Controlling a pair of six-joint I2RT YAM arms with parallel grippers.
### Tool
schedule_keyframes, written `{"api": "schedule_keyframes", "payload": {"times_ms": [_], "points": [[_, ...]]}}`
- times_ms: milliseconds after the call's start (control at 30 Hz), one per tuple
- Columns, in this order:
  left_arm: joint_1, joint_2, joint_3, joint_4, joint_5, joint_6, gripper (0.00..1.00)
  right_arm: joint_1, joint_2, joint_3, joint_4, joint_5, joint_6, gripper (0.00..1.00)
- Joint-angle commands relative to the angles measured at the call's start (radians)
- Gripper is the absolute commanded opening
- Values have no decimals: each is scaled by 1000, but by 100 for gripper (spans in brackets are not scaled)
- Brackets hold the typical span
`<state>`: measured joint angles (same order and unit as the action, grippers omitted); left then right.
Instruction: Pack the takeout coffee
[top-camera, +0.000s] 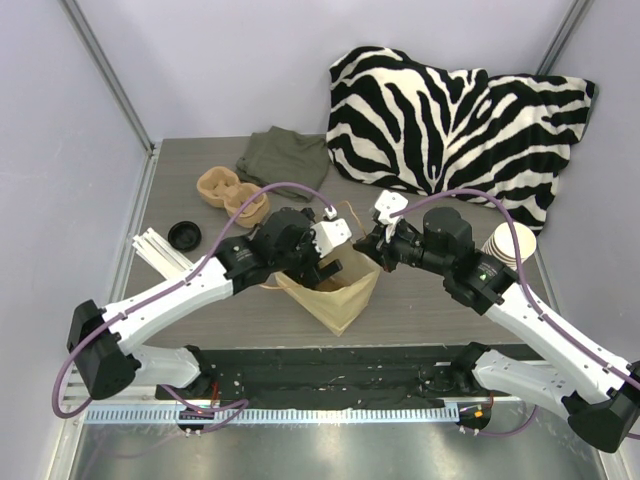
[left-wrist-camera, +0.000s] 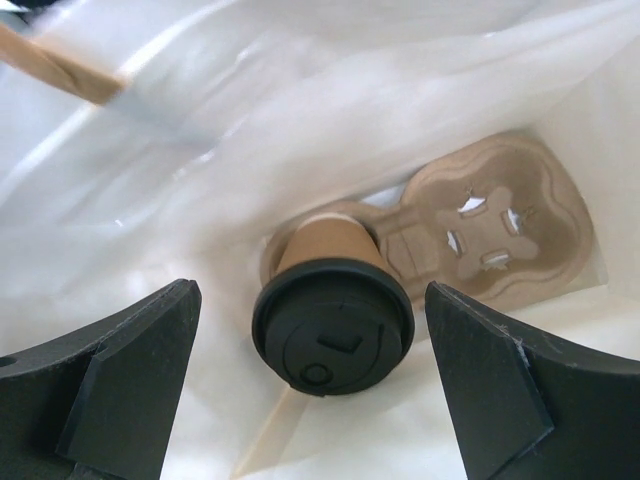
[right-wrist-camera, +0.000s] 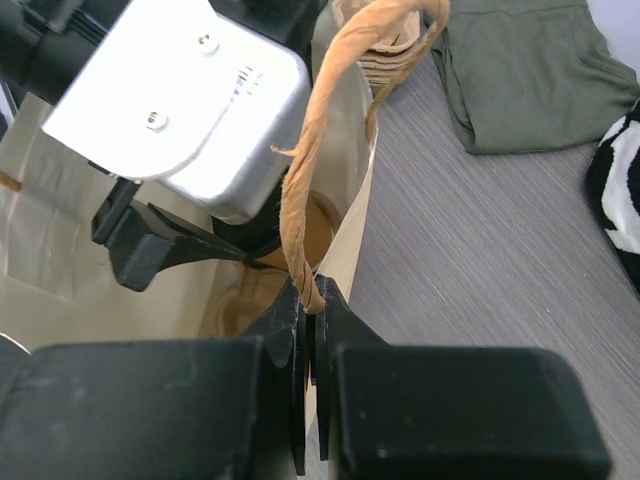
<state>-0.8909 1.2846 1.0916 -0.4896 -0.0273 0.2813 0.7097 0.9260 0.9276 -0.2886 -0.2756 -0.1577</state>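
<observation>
1. The zebra blanket (top-camera: 450, 115) lies behind the paper bag (top-camera: 340, 292), well apart from it, and we can ignore it for this step.
2. The paper bag stands open in front of both arms. We place everything else by it.
3. The left gripper (left-wrist-camera: 310, 300) reaches down inside the bag. Its fingers (left-wrist-camera: 120, 390) are spread wide, one on each side of the cup, and they hold nothing.
4. The right gripper (right-wrist-camera: 312, 325) is pressed together on the bag's rim at the foot of the twisted handle (right-wrist-camera: 322, 150), pinching the paper so the mouth stays open.
5. A cardboard carrier (left-wrist-camera: 500, 220) lies on the bag's floor, and one of its wells is bare.
6. The coffee cup (left-wrist-camera: 332, 325), with its black lid on, sits in the other well at the bottom of the bag, right under the left gripper. We cannot tell whether it is pushed fully home.
7. We judge the cup to be as good as packed, so the step in hand is getting the left gripper out. To do that well:
   - We should raise it straight up through the bag's mouth with the fingers wide, so neither catches the lid.
   - We should stay off the bag's walls and the handle.
   - The right pinch should be firm so the bag neither lifts nor folds, and it should let go only once the left gripper is above the rim.
</observation>
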Motion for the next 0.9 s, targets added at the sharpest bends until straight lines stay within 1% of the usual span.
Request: {"api": "schedule_keyframes", "payload": {"times_ms": [0,300,400,633,767,867], "points": [[-3,-70,37,40,23,6,100,4,10,28,9,39,-8,1],[-3,-111,60,-23,107,12,100,4,11,24,20,59,-16,1],[-2,-114,65,-32,116,-1,100,4,7,20,31,75,-17,1],[10,-103,74,-17,118,-67,100,4,-3,24,52,72,-19,1],[12,-97,83,-3,90,-100,100,4,-6,24,58,78,-22,1],[13,-88,114,-16,90,-145,96,4,-1,33,63,78,-23,1]]}}
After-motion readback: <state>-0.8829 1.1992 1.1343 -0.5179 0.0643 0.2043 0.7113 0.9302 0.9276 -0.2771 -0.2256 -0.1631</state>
